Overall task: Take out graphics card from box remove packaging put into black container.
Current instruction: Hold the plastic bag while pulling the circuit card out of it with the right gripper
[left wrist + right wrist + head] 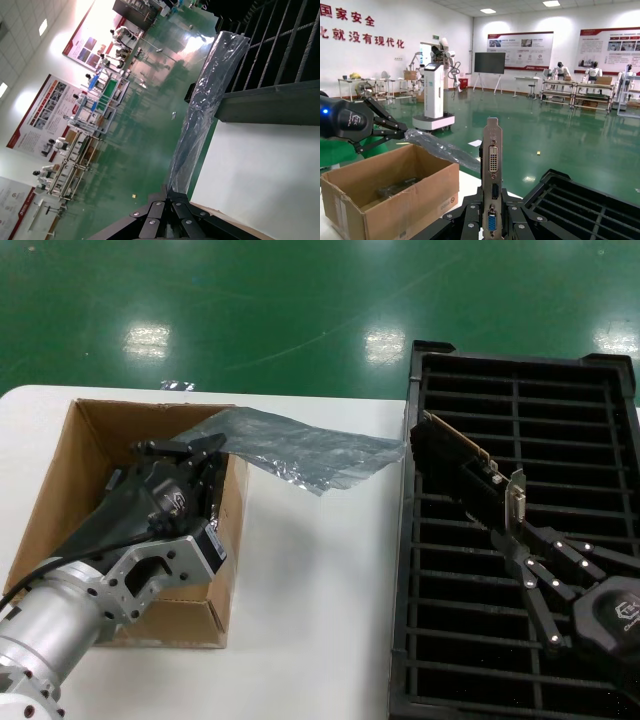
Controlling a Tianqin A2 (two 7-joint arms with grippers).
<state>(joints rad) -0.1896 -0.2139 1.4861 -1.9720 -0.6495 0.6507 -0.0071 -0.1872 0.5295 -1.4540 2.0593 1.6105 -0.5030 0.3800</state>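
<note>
While jaws clamp graphics card [462, 472], over black container [600, 570]

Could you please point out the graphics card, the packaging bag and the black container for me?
graphics card [492, 165]: right wrist view, on its silver end bracket.
packaging [300, 452]: head view, middle of the crinkled bag.
black container [515, 365]: head view, on its far rim.
</note>
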